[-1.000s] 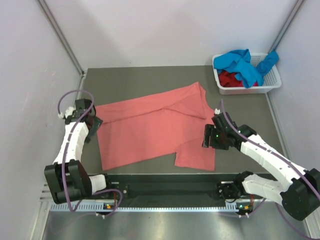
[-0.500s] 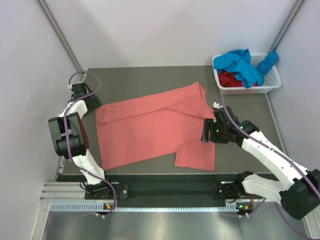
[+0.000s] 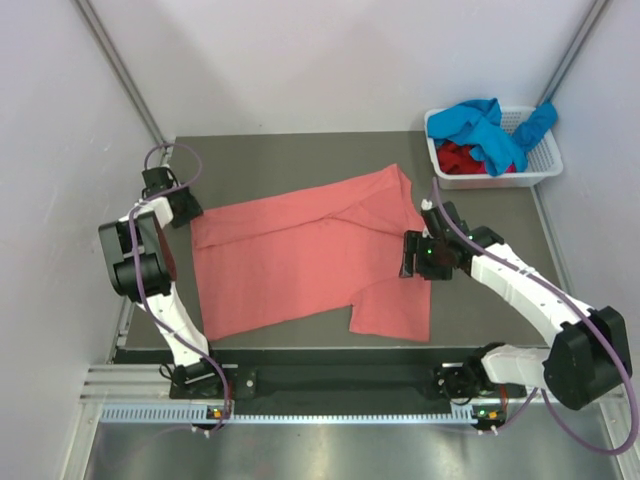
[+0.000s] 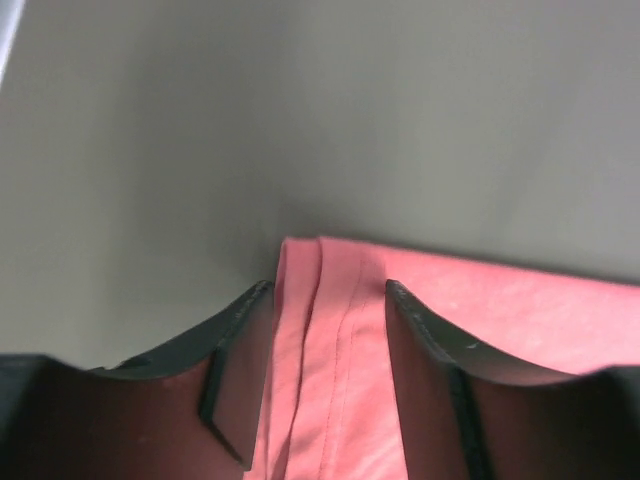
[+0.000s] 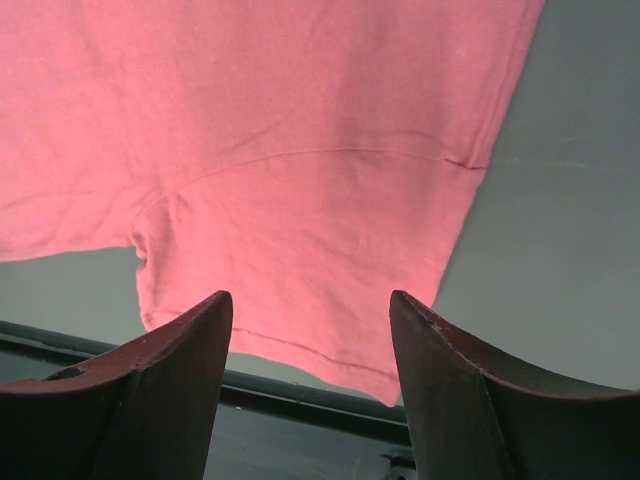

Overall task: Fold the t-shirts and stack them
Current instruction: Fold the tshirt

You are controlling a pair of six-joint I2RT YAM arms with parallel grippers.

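The salmon-pink t-shirt [image 3: 300, 255] lies spread out on the dark table, partly folded at its right side. My left gripper [image 3: 186, 208] is at the shirt's far-left corner. In the left wrist view it [image 4: 328, 292] is open, its jaws low on either side of the pink hem [image 4: 335, 300]. My right gripper [image 3: 410, 256] is open and empty over the shirt's right edge. In the right wrist view it [image 5: 310, 300] hovers above the pink cloth [image 5: 300, 150]. A bright blue t-shirt [image 3: 485, 125] and a dark red t-shirt [image 3: 460, 158] are in the basket.
The white slotted basket [image 3: 545, 160] stands at the table's far right corner. Bare table [image 3: 300, 155] shows behind the shirt. The black front rail [image 5: 300, 400] runs just beyond the shirt's near hem. Grey walls close in left and right.
My left arm has swung from the shirt's left edge to its far-left corner. My right gripper has moved a little farther away along the shirt's right edge.
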